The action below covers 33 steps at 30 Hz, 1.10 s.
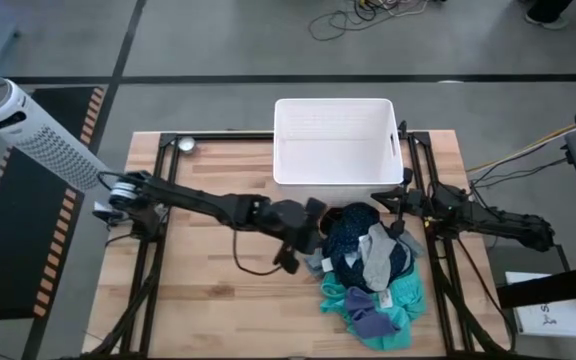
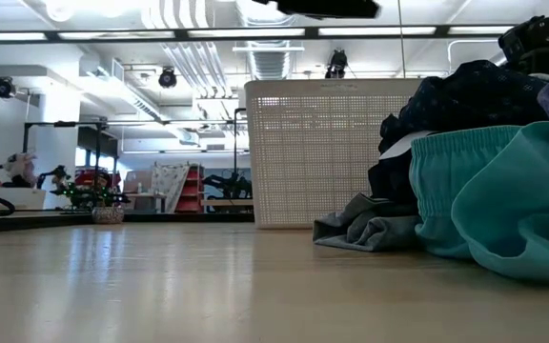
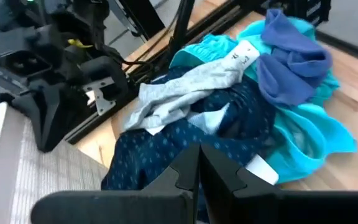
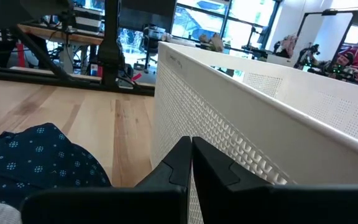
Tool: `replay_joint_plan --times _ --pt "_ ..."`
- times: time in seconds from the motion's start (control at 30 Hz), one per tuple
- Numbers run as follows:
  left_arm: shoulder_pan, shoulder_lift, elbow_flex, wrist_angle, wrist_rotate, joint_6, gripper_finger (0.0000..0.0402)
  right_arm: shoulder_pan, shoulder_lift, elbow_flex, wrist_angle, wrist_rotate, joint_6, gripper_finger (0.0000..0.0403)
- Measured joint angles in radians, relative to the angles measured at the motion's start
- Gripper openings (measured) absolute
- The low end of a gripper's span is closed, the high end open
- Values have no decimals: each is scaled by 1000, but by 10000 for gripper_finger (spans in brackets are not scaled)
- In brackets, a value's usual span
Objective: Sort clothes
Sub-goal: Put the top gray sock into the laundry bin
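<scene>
Above clothes, left end effector (closed, empty).

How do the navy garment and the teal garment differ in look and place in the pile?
The navy garment is dark with a small dotted pattern; the teal garment is bright and plain. The navy lies nearest the basket; the teal lies at the pile's far end from it. Both are crumpled on the table.

Even, bright overhead light is falling across the wooden table, leaving only faint, soft shadows. In the low view, ceiling light strips are glaring white, while the teal garment close to the lens is looking soft. In both wrist views the near dark fingers are blurring slightly.
</scene>
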<state>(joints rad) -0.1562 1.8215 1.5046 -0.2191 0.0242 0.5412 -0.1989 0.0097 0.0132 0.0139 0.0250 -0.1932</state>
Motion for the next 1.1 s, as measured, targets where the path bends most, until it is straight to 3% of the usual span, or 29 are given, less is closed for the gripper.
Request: replay_joint_plan --times 0.33,0.7,0.83,0.97,1.1 --pt "1 223 289 -131 2 41 14 0 0 0 0 0 1 0" --pt "25 392 459 -132 5 16 147 0 0 0 0 0 1 0" --pt "28 433 492 -144 11 15 180 0 0 0 0 0 2 0" --pt "30 460 498 -142 14 14 181 0 0 0 0 0 2 0" --pt "30 461 498 -124 14 -3 145 0 0 0 0 0 1 0"
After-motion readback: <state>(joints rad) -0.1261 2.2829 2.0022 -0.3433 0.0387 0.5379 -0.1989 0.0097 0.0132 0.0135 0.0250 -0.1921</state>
